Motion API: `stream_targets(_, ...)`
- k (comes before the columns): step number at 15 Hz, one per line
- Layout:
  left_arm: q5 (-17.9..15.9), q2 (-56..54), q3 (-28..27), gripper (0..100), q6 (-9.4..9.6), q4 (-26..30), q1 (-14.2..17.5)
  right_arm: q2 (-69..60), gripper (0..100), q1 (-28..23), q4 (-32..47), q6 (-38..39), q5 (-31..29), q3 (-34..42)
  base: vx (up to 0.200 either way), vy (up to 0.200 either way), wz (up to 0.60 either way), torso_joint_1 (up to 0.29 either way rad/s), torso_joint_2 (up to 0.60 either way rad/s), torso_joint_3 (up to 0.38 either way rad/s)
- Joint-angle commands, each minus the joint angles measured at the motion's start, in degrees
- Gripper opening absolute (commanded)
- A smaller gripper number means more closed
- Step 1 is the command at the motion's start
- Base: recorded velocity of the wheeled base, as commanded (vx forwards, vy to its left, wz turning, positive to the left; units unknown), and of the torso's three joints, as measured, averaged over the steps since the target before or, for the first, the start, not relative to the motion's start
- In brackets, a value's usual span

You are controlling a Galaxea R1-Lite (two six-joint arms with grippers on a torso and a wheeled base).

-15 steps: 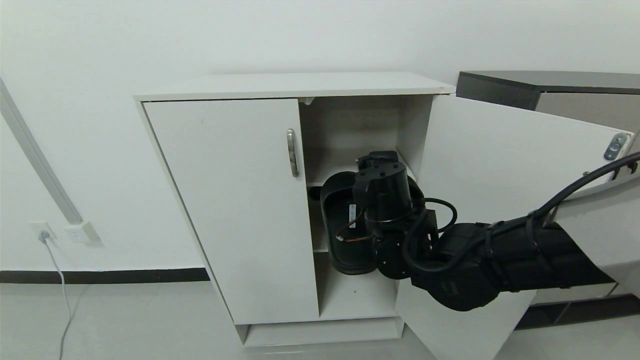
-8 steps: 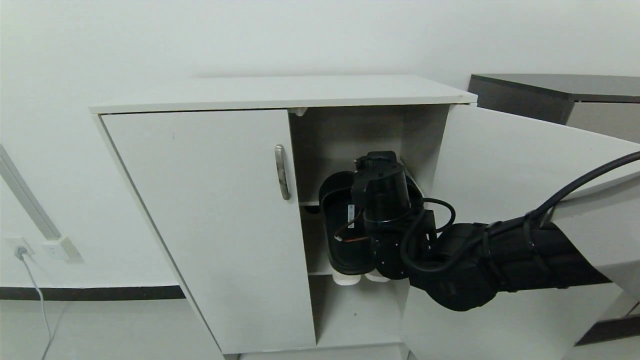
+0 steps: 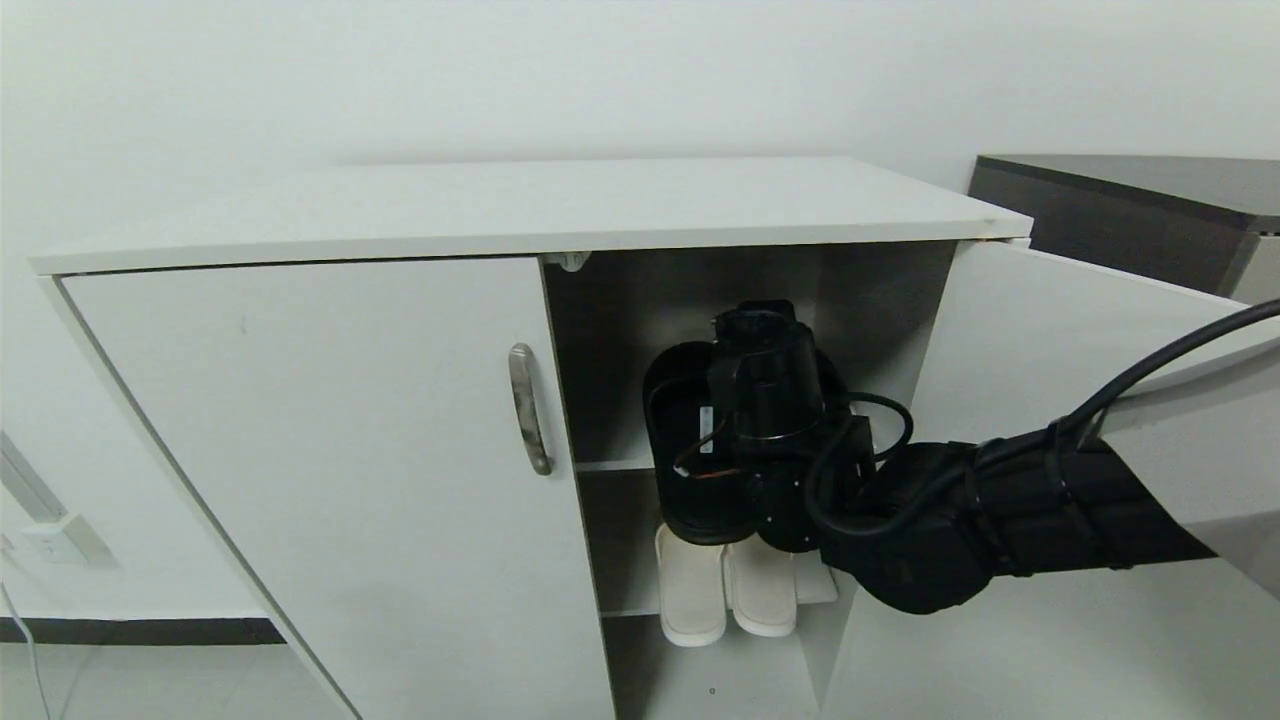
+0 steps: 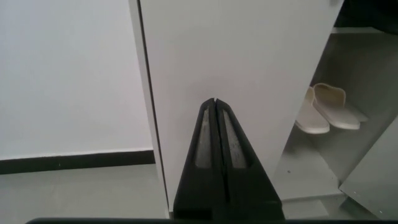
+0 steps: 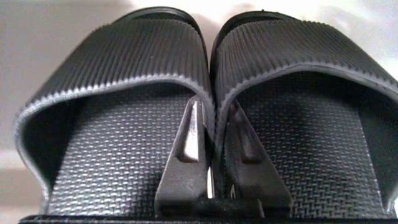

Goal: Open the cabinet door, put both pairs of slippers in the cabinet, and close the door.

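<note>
Holding the black slippers [image 5: 124, 68] pinched by their touching straps, your right gripper [image 5: 214, 111] hangs w/ them at the cabinet [image 3: 520, 205] opening, above the white pair [image 3: 725, 590]. Push in deep, level, then release. Your left gripper [image 4: 214, 107]: clamped, empty.

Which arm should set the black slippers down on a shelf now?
Right. Its gripper is shut on the black slippers at the open compartment, above the white slippers. The left gripper is shut, empty, facing the closed door.
</note>
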Motion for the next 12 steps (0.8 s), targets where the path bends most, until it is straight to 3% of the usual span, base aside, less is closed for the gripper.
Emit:
stream_targets(1,0.0,0.1,0.0,0,-0.04,0.0,0.0,0.3,0,0.1,-0.1,-0.1,0.1,-0.4,0.0,0.0,0.0,0.0,0.0,0.0)
stream_targets(8,0.0,0.1,0.0,0,-0.13,-0.1,0.0,2.3,0,-2.4,0.6,-2.7,5.0,-3.6,0.0,0.0,0.0,0.0,0.0,0.0)
stream_targets(12,0.0,0.1,0.0,0,-0.13,-0.1,0.0,4.8,0,-4.5,7.0,-2.2,5.4,-12.1,0.0,0.0,0.0,0.0,0.0,0.0)
